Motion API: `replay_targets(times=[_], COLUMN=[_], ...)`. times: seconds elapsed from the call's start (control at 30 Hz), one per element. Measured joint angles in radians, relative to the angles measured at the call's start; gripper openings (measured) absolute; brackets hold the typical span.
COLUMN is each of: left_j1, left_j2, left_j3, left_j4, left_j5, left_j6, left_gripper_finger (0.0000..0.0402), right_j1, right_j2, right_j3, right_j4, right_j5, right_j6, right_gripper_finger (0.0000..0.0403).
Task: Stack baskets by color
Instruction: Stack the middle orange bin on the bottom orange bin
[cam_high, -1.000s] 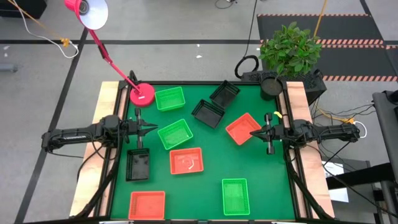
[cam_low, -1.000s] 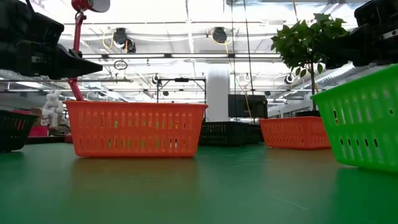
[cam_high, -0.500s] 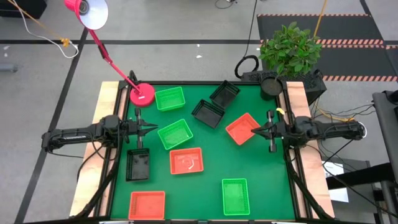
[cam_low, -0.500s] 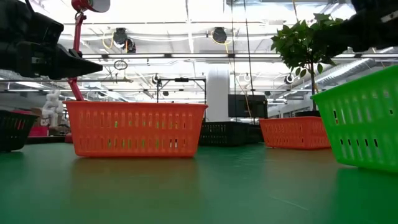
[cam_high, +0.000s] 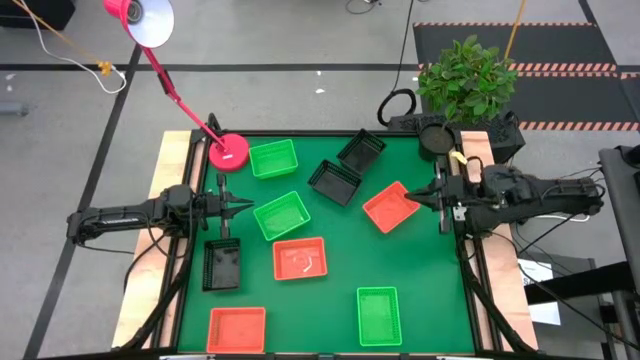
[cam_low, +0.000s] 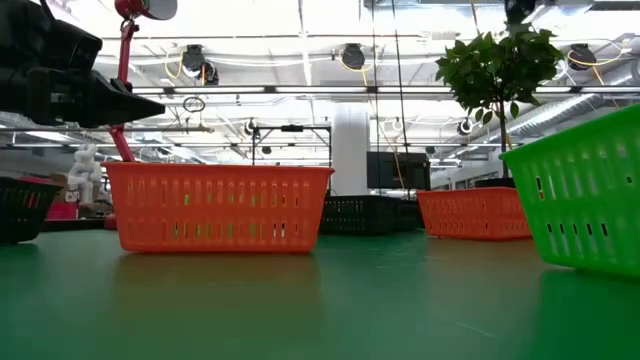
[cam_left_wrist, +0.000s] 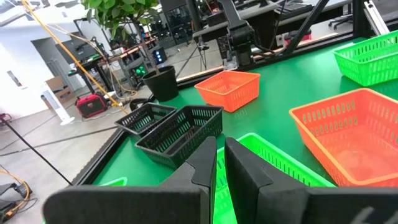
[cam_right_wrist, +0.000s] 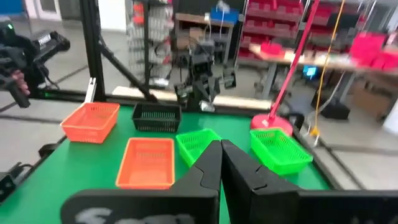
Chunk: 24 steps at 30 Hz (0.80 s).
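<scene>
Nine baskets stand apart on the green table, each on its base. The green ones are at the far left (cam_high: 273, 158), left of centre (cam_high: 281, 215) and near right (cam_high: 377, 314). Red-orange ones are right of centre (cam_high: 390, 207), at the centre (cam_high: 300, 258) and near left (cam_high: 237, 328). Two black ones (cam_high: 361, 150) (cam_high: 334, 181) stand side by side at the far centre, and another (cam_high: 221, 264) at the left. My left gripper (cam_high: 248, 207) (cam_left_wrist: 220, 152) hovers shut beside the middle green basket. My right gripper (cam_high: 432, 196) (cam_right_wrist: 219, 146) is shut, high above the right edge.
A pink lamp base (cam_high: 228, 152) stands in the far left corner, its arm slanting up to the lamp head (cam_high: 140, 18). A potted plant (cam_high: 465, 80) stands off the far right corner. Wooden rails (cam_high: 170, 170) run along both sides of the table.
My right gripper has risen well above the table, staying shut and pointing level, and has drawn slightly toward the right edge; it has left the top of the low view. No basket has moved.
</scene>
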Motion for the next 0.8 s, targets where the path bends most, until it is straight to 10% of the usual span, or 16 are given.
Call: replay_targets(times=[0.37,0.8], left_j1=[0.000,0.000], left_j2=[0.000,0.000], left_j3=[0.000,0.000], left_j4=[0.000,0.059], left_j5=[0.000,0.010], left_j6=[-0.001,-0.213], left_gripper_finger=[0.0035,0.0035], right_j1=[0.000,0.000], right_j2=[0.272,0.367], right_j3=[0.314,0.335], right_j4=[-0.242,-0.253], right_j5=[0.000,0.000], right_j6=[0.119,0.133], right_gripper_finger=[0.0000,0.0000])
